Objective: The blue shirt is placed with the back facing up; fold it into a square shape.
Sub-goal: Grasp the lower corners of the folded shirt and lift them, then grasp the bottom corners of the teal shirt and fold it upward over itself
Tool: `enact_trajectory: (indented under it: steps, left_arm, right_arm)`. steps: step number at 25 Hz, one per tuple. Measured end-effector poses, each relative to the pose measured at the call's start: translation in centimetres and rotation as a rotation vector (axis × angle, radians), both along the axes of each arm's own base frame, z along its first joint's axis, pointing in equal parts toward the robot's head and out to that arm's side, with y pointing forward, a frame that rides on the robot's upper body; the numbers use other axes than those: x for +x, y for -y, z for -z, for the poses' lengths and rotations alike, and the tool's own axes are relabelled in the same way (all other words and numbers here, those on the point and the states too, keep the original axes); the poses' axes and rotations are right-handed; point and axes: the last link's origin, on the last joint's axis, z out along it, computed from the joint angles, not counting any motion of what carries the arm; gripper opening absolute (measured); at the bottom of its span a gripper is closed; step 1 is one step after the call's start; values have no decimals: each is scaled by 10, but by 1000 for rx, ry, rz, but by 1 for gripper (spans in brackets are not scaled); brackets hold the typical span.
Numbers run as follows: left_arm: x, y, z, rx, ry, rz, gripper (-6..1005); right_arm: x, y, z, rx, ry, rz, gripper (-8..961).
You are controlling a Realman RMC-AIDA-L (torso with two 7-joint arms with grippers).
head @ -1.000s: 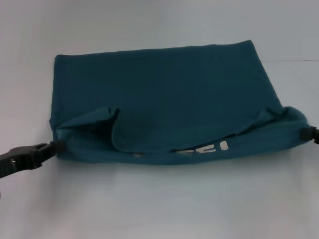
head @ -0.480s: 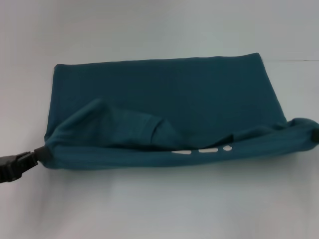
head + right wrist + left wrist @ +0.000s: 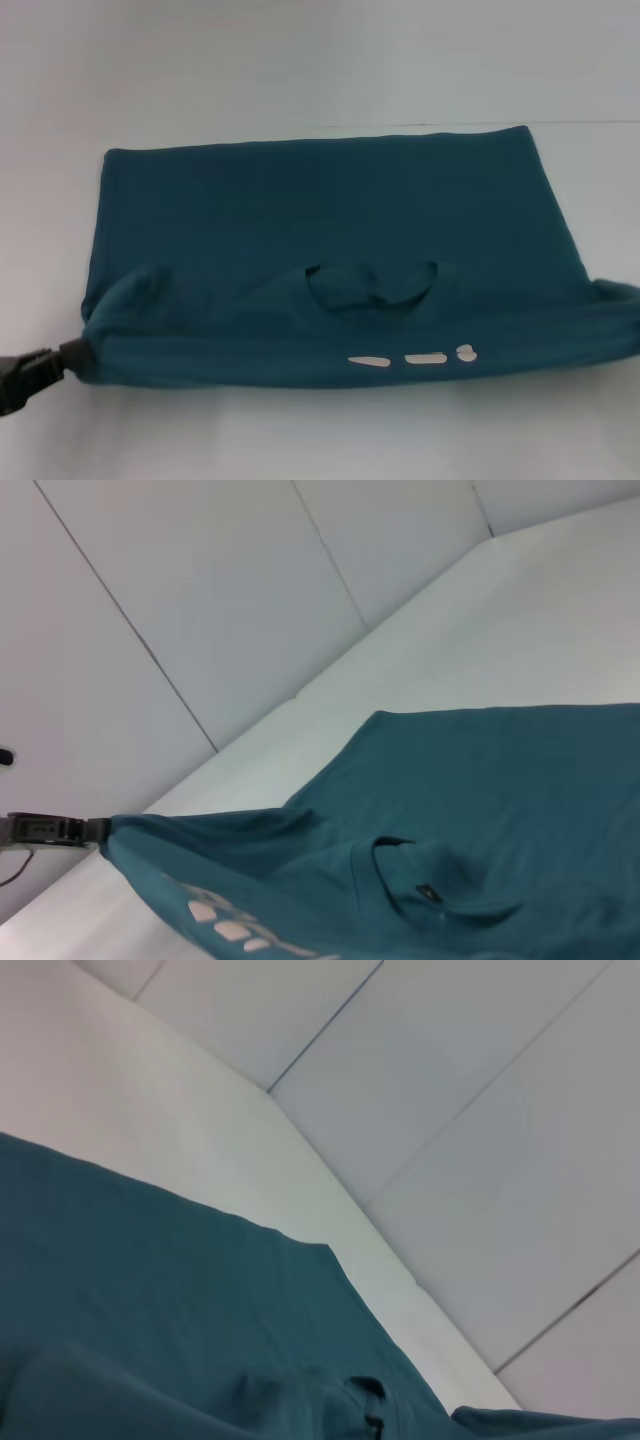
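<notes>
Blue shirt [image 3: 330, 230] is lying on the white table [image 3: 300, 60], wide across the middle of the head view, with its near edge being held up off the surface as a rolled fold. Left gripper [image 3: 70, 355] is pinching the near left corner of the shirt, fingers clamped on the fabric, arm coming in from the lower left edge. Right gripper is sitting past the right edge of the head view, so it is not showing; the shirt's near right corner is stretching out toward that edge and lifting, but cannot tell what is holding it.

Far edge of the shirt is lying flat and straight on the table. Collar opening [image 3: 372, 283] is showing on the top layer near the middle, just behind the raised fold. White print marks [image 3: 410, 357] are showing on the front face of the raised fold, right of center.

In the right wrist view the shirt [image 3: 480, 800] is hanging taut toward the left gripper [image 3: 95, 830], which is gripping its far corner, with the collar [image 3: 420, 880] facing up. In the left wrist view only the shirt fabric [image 3: 150, 1290], the table and wall panels [image 3: 450, 1110] are showing.
</notes>
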Motion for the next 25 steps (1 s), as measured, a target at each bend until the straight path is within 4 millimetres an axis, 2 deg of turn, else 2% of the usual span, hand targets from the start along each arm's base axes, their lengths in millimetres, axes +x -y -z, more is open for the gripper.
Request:
enact_trajectory:
  steps: [6,14,25]
  left_arm:
    - [-2,11,3,-42,4,-3,16]
    - [-2,19,5,-61,17,-5,17]
    - [-3,16,0,-60,19,-19,17]
  right_arm:
    - [9,14,1,-9,4,24,102]
    - [8,25,5,-71,-1,0,107]
    - [9,31,6,-92,-8,7,115]
